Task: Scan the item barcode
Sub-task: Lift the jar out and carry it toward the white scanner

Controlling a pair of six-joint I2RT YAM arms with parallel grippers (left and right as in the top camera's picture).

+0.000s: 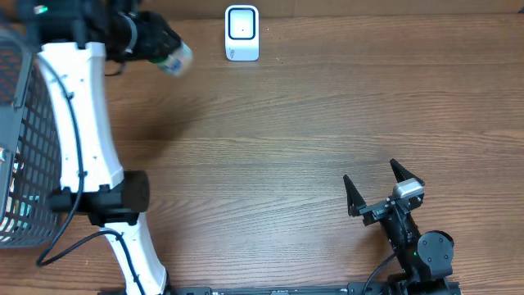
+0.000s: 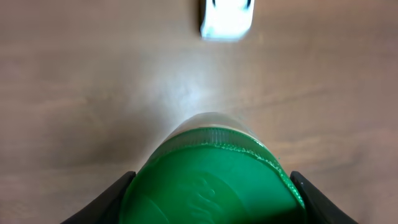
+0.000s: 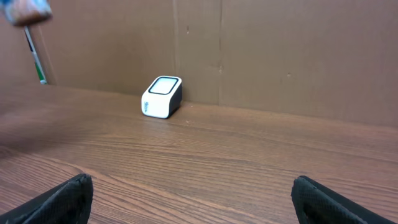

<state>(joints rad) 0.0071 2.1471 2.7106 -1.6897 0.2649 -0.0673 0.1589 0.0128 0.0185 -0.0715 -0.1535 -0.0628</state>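
— What is the item [image 1: 176, 60] like?

— Rounded, a bottle or jar by its shape. In the left wrist view it is smooth, glossy green with a clear ribbed band round it. From overhead its end looks pale and translucent. I cannot make out any barcode.

— And who has it?

— The left gripper [image 1: 160, 45]. Its black fingers [image 2: 106, 202] are half apart and clamped on the item's two sides, holding it off the table [image 1: 295, 131] near the far left corner.

— The scanner?

— The scanner [image 1: 241, 33] is a small white box with rounded corners and a dark-rimmed window on top. It stands at the table's far edge, left of the middle and just right of the item, not touching it. The tabletop is brown wood grain, and a grey wire-mesh basket [image 1: 20, 123] sits at the left edge.

— The other arm?

— The right gripper [image 1: 383, 184] is near the table's near right corner, with its pointed black fingers spread wide and nothing between them.
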